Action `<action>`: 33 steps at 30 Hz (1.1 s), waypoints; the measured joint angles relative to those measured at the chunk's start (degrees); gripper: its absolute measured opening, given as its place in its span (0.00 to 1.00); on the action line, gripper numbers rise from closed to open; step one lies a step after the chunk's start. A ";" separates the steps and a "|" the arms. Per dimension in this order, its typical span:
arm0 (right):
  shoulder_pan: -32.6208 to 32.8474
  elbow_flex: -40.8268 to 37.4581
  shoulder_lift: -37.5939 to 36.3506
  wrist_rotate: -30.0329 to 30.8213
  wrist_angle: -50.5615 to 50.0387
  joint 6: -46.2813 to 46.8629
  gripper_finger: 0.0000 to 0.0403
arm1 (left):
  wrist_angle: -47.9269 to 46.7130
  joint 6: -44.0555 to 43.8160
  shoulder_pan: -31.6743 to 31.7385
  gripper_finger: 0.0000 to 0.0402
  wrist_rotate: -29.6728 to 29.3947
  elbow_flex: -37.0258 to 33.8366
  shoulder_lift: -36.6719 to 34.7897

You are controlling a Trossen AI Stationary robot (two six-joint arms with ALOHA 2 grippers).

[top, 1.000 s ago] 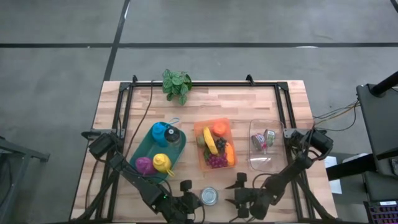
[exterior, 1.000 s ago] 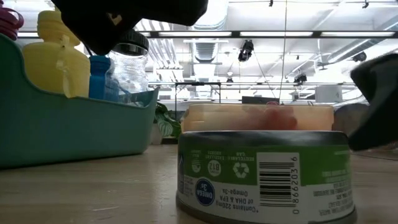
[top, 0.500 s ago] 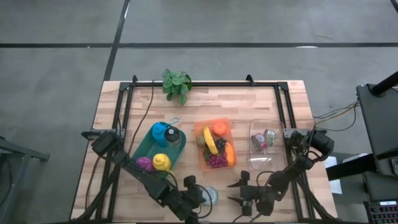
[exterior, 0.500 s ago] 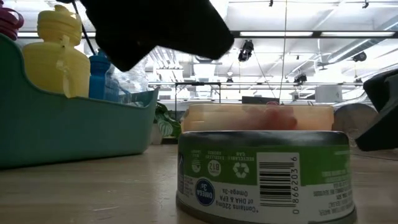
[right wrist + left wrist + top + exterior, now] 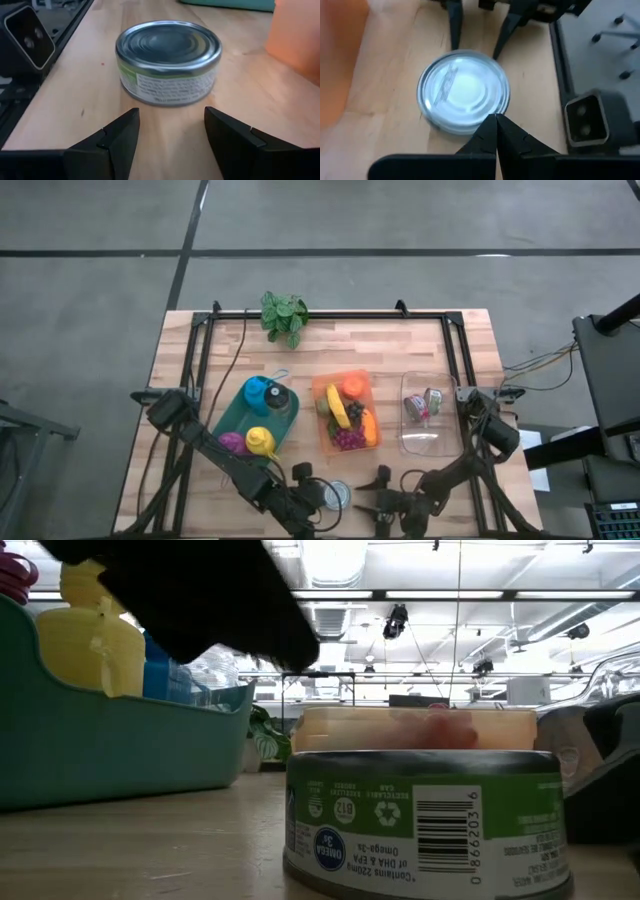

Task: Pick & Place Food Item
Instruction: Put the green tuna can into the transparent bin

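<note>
The can (image 5: 338,496) stood upright near the front edge of the wooden table (image 5: 330,345), between the two arms and well in front of the orange tray of fruit (image 5: 347,412); to its left lay the green tray of bottles (image 5: 254,419), and farther right the clear bin (image 5: 429,414) that already held a couple of tins. The right gripper (image 5: 170,131) sat low on the can's right side with its jaws only half open, narrower than the can, aimed at the label wall but not touching it. The left gripper (image 5: 495,124) hung at the can's left edge with its fingers pinched together on nothing — its tips met just over the rim. As a load the can looked stiff and squat, probably fairly heavy for its size if full, and not fragile. The metal lid and the glossy paper label would likely be slick, so a grip across the round side wall — low on the label, centred on the widest line — seemed safest. Off-centre pads might let it squirt sideways or spin. The flat lid offered no purchase for a two-finger pincer.
</note>
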 joint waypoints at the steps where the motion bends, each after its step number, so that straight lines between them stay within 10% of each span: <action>1: -0.01 0.73 0.56 0.63 -0.01 0.02 0.55 | -1.31 0.00 0.00 0.01 0.28 0.00 -0.29; 33: -2.86 1.83 0.88 1.13 1.03 -2.43 0.55 | -11.41 9.14 2.82 0.01 8.14 -0.01 -2.61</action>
